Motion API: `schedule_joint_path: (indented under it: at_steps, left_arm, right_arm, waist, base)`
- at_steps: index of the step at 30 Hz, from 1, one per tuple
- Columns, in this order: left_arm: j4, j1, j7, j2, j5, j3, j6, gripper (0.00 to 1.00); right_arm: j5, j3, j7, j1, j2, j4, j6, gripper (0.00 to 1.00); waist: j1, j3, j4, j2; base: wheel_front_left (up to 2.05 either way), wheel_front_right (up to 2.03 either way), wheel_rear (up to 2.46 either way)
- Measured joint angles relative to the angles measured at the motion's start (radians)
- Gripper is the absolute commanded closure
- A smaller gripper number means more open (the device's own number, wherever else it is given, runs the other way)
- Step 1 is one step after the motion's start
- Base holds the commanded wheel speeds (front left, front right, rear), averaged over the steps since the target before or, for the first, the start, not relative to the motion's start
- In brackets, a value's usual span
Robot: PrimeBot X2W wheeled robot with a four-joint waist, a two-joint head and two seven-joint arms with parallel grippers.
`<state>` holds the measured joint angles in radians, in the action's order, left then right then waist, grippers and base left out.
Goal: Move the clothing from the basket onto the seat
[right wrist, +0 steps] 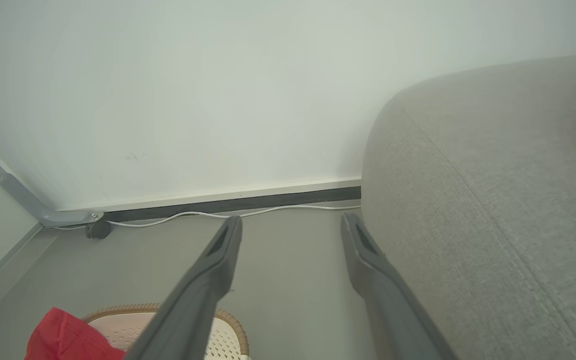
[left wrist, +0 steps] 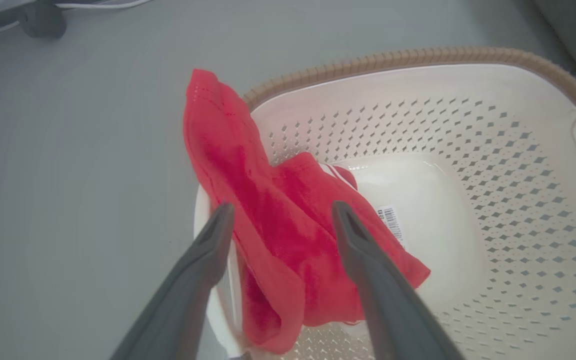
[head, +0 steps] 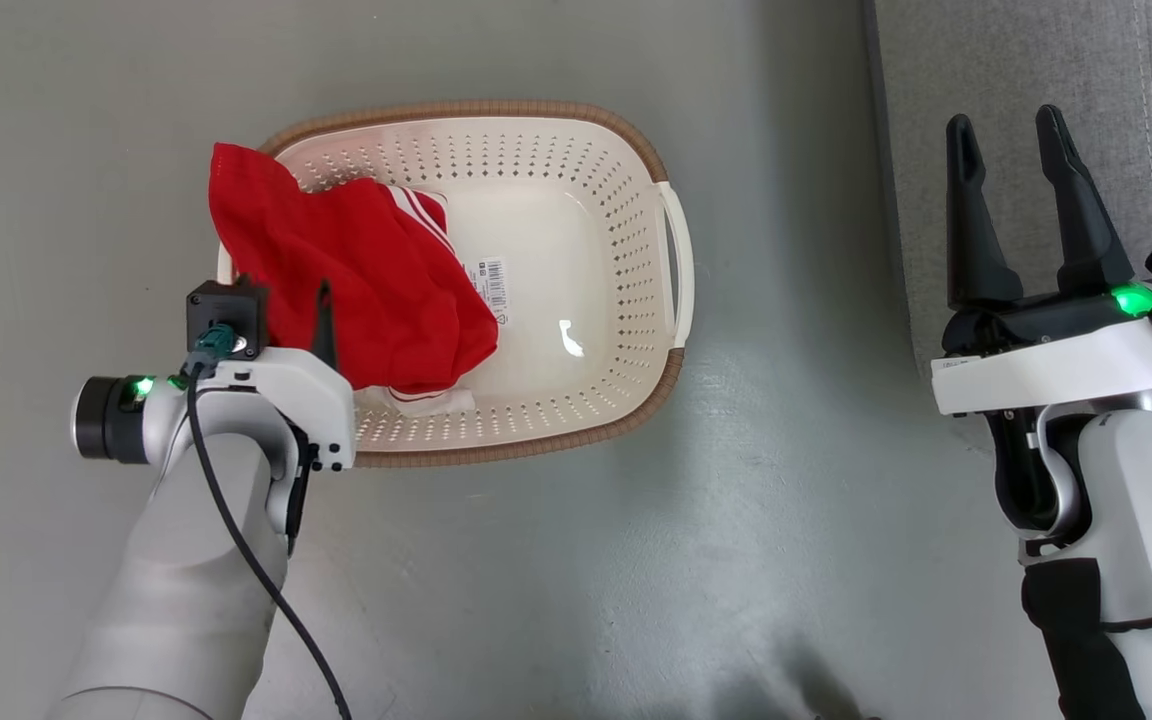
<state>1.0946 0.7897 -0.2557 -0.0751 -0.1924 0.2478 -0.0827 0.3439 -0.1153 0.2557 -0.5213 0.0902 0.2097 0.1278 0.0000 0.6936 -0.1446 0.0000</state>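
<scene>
The basket point(head: 626, 300) stands on the floor point(head: 736, 500) beside the seat point(head: 1036, 60). The red clothing point(head: 356, 270) lies in its left half, draped over the rim. The left gripper point(left wrist: 283, 206) is spread wide just above the cloth, gripping nothing. The right gripper point(head: 1004, 120), also wide, is by the seat's edge.

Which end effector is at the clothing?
The left end effector, open over the bright red fabric garment draped on the cream perforated plastic basket. The right end effector is by the light grey fabric sofa.
</scene>
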Motion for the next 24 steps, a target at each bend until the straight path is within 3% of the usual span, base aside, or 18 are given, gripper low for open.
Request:
schedule_joint_path:
  at_steps: [24]
  left_arm:
    - [0.152, 0.042, 0.000, 0.023, -0.028, 0.012, 0.029, 0.00]
  right_arm:
    - [0.021, -0.013, 0.000, -0.020, -0.003, 0.003, 0.000, 0.00]
  waist:
    - [0.0000, 0.035, -0.017, 0.0000]
  base:
    - [0.00, 0.00, 0.00]
